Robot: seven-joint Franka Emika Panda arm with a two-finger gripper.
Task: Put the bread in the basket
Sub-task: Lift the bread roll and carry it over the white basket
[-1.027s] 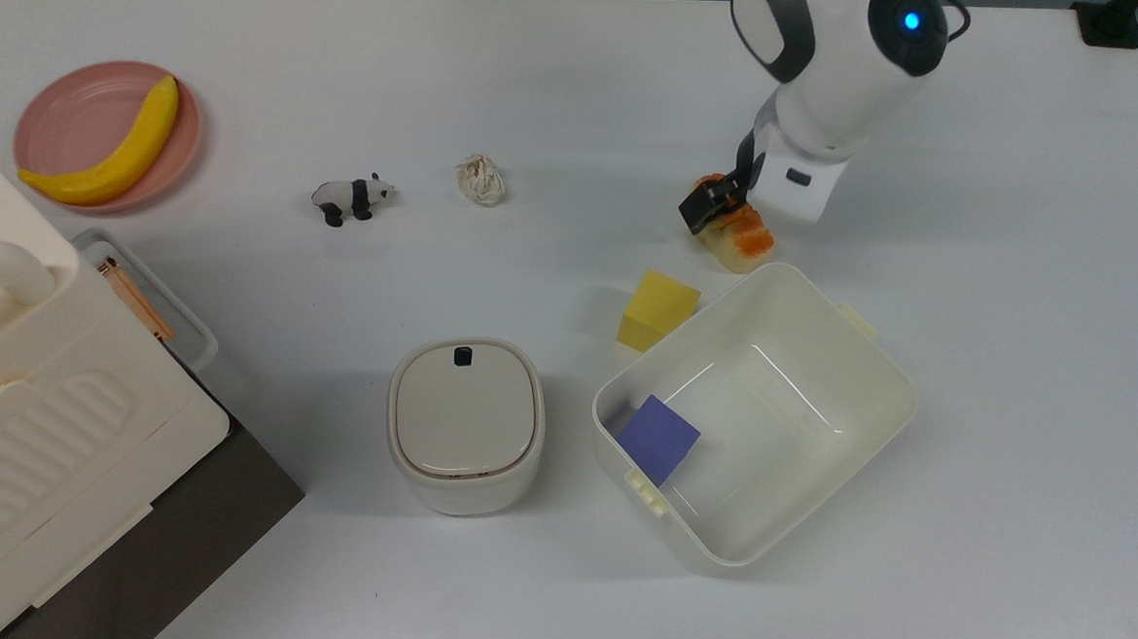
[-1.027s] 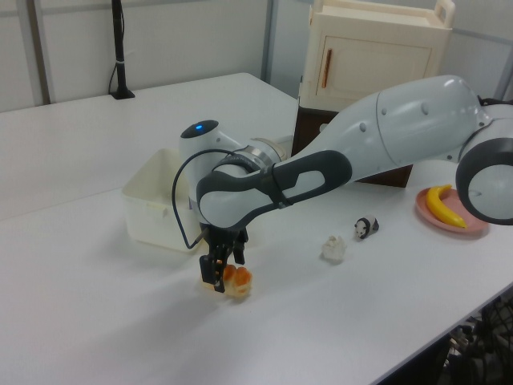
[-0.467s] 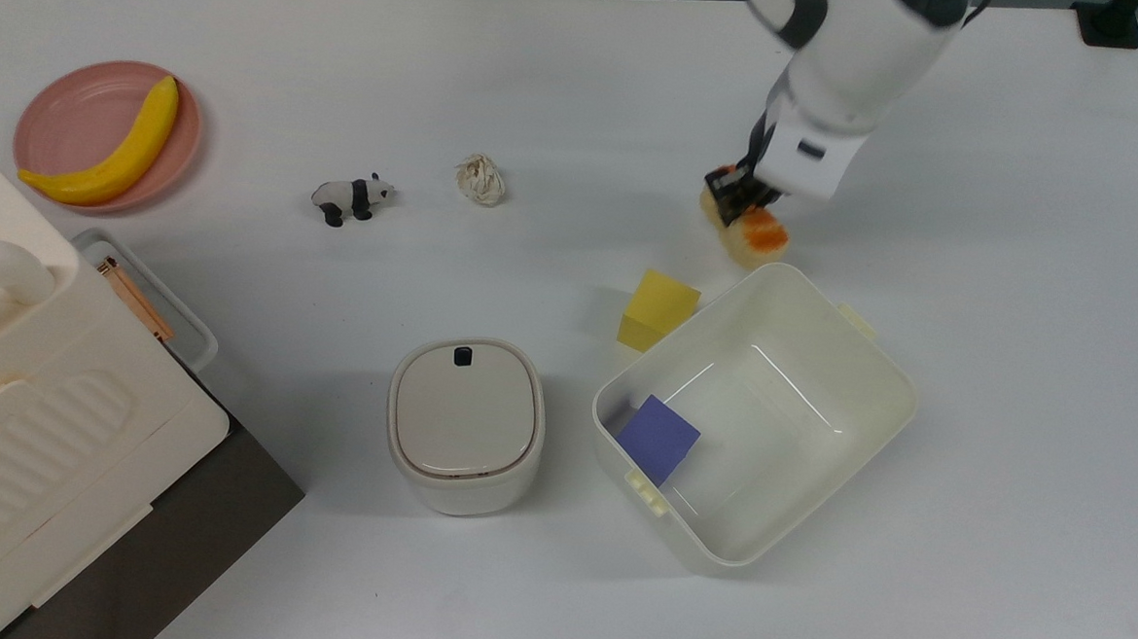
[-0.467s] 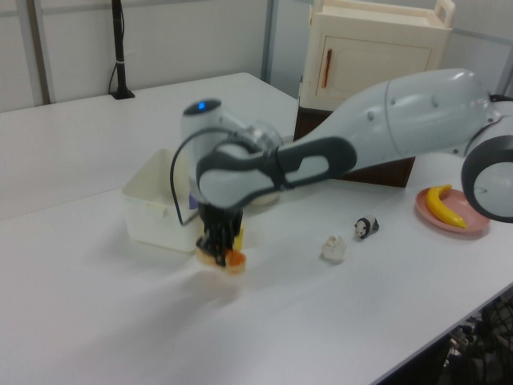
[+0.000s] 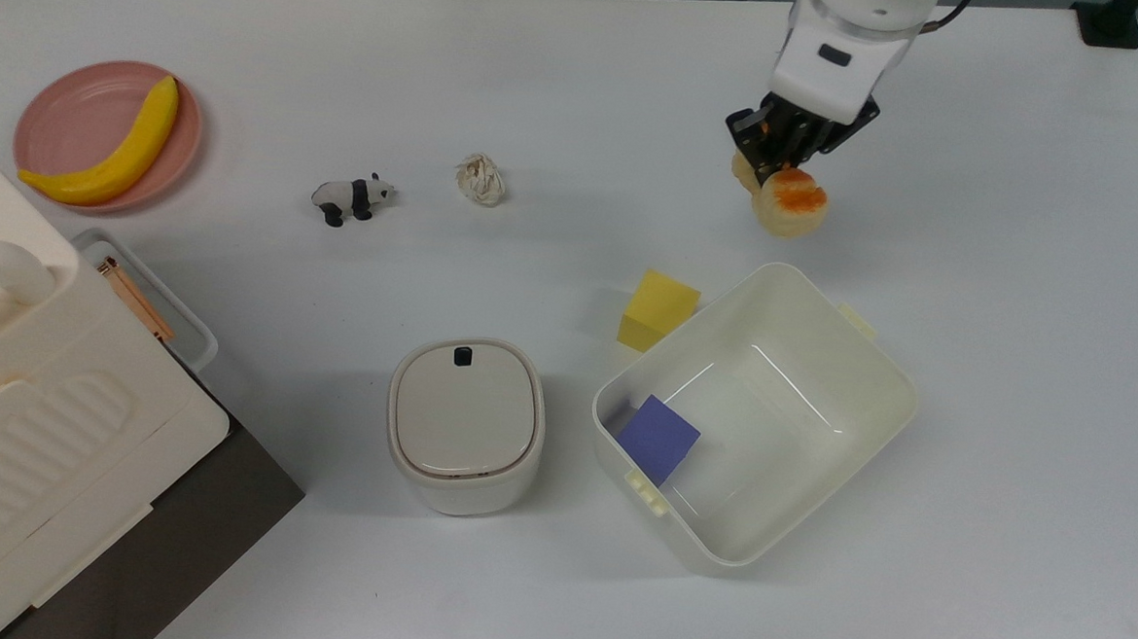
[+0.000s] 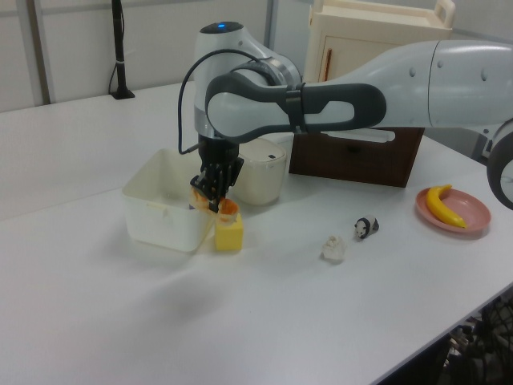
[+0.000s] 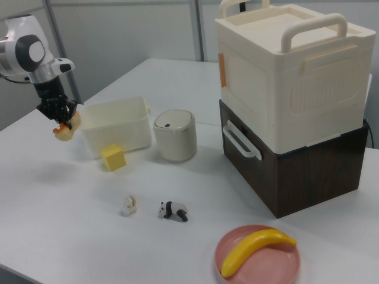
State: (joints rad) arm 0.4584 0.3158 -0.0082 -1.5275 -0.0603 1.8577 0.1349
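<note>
Bread [image 5: 789, 203] hangs clamped between the jaws of the gripper [image 5: 783, 165], lifted clear of the table, so it can likely pass over the wall of the basket [image 5: 883, 358] nearby.

Left view: pincer [image 6: 213, 192] hangs above the bench [image 6: 120, 321], closed on the bread [image 6: 227, 208], which is lifted clear of the surface. Lower than the bread and off to one side of it a yellow block [image 6: 229, 233], just beside the basket [image 6: 164, 216] at the left view's right. Lidded cream bin [image 6: 263, 170] behind the block. Crumpled paper ball [image 6: 333, 249] and toy panda [image 6: 366, 228] further to the left view's right, then a banana [image 6: 442, 204] on a pink plate [image 6: 474, 216].
</note>
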